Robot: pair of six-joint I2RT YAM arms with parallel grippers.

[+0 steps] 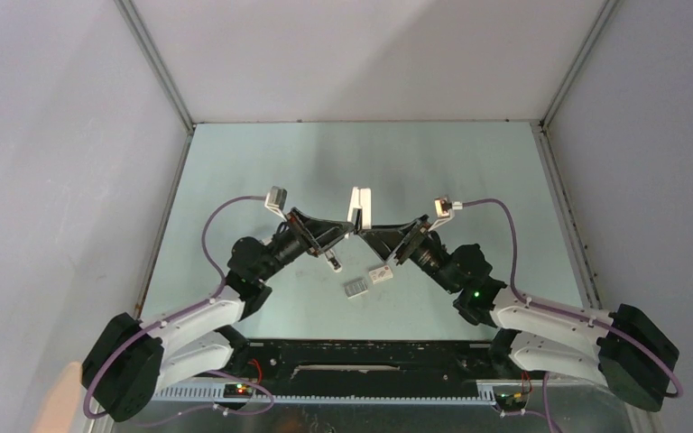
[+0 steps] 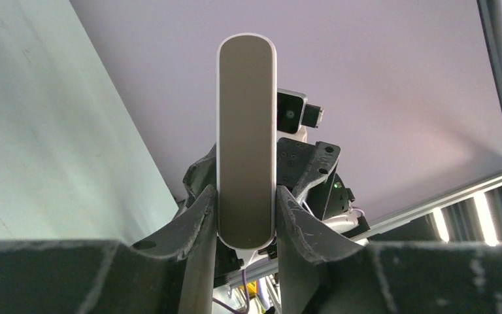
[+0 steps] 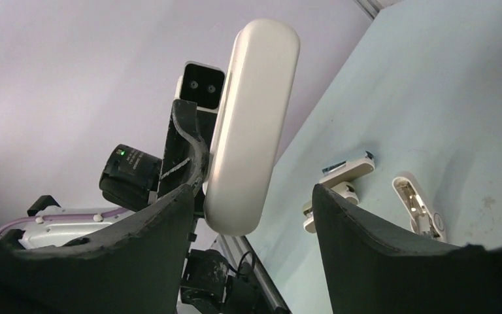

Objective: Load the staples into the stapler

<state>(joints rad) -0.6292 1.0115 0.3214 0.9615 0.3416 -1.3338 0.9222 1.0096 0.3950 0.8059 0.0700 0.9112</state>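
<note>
The white stapler (image 1: 361, 209) stands upright above the table's middle, its two arms slightly parted. My left gripper (image 1: 353, 231) is shut on its lower end. In the left wrist view both fingers press the sides of the stapler (image 2: 246, 140), and its flat greyish face points at the camera there (image 2: 245, 196). My right gripper (image 1: 367, 234) is open. In the right wrist view the stapler's (image 3: 251, 124) rounded end sits between the jaws, close to the left finger, with a wide gap to the right finger (image 3: 251, 193). The grey staples block (image 1: 355, 289) lies on the table in front.
A little white box (image 1: 379, 272) lies beside the staples. A small white piece (image 1: 334, 264) lies under the left arm. The right wrist view shows a white stub (image 3: 340, 183) and a white oval piece with metal inside (image 3: 418, 206) on the table (image 3: 444, 98).
</note>
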